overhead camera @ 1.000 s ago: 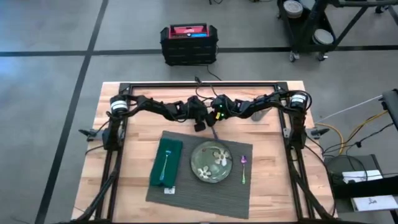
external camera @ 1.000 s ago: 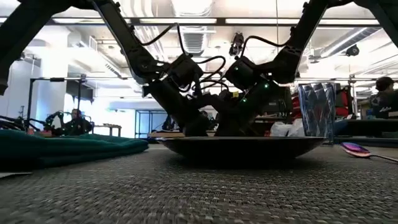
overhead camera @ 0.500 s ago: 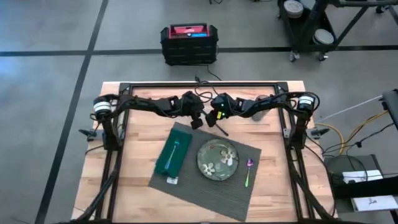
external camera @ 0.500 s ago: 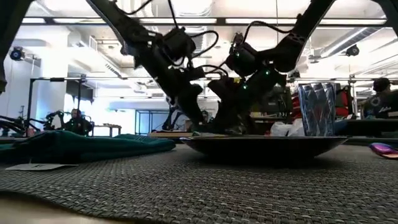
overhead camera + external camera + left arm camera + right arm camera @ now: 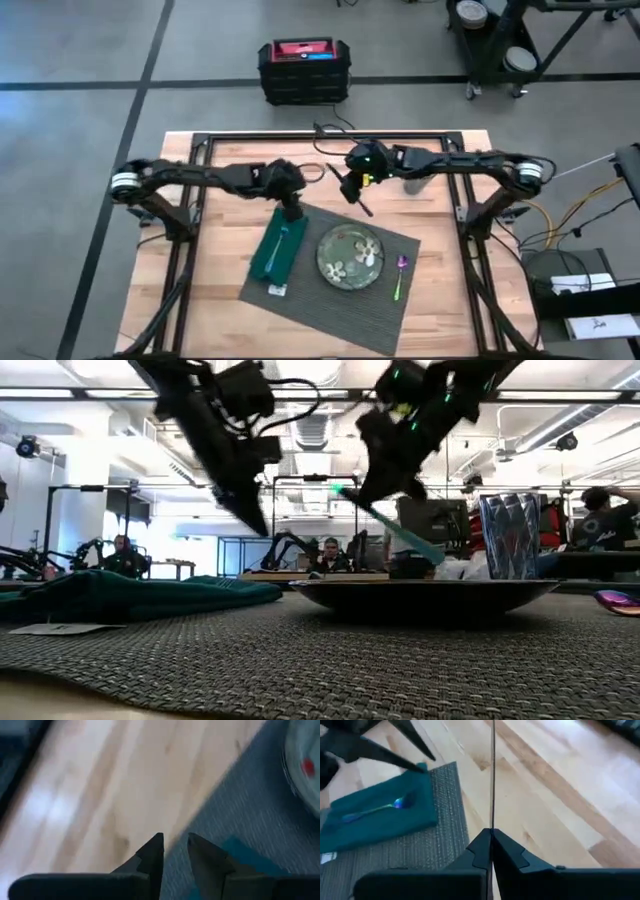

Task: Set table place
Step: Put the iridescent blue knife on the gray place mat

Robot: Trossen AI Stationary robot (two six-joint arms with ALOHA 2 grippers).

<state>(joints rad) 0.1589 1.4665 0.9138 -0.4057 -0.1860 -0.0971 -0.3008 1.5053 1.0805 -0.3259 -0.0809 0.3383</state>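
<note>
Table [image 5: 440, 290]: light wood, grey floor around it.
Mat [image 5: 310, 300]: lies skewed on the table, bearing napkin [image 5: 275, 250], plate [image 5: 349, 257] and spoon [image 5: 398, 275].
My right gripper [image 5: 352, 196]: clamped on a thin knife [image 5: 493, 775], held above the table beside the mat's far edge.
My left gripper [image 5: 291, 213]: above the napkin's far end, fingers slightly parted, empty.

The tabletop [image 5: 430, 305] is pale, honey-coloured wood in jointed planks, framed by black rails. On it lies a dark grey placemat [image 5: 315, 300] with a fine ribbed weave. The napkin [image 5: 275, 250] is deep teal-green, carrying a blue-tinted fork [image 5: 278, 245]. The plate [image 5: 348, 257] is grey-green with pale flower shapes — beside it, a purple-and-green iridescent spoon [image 5: 399, 274].
</note>
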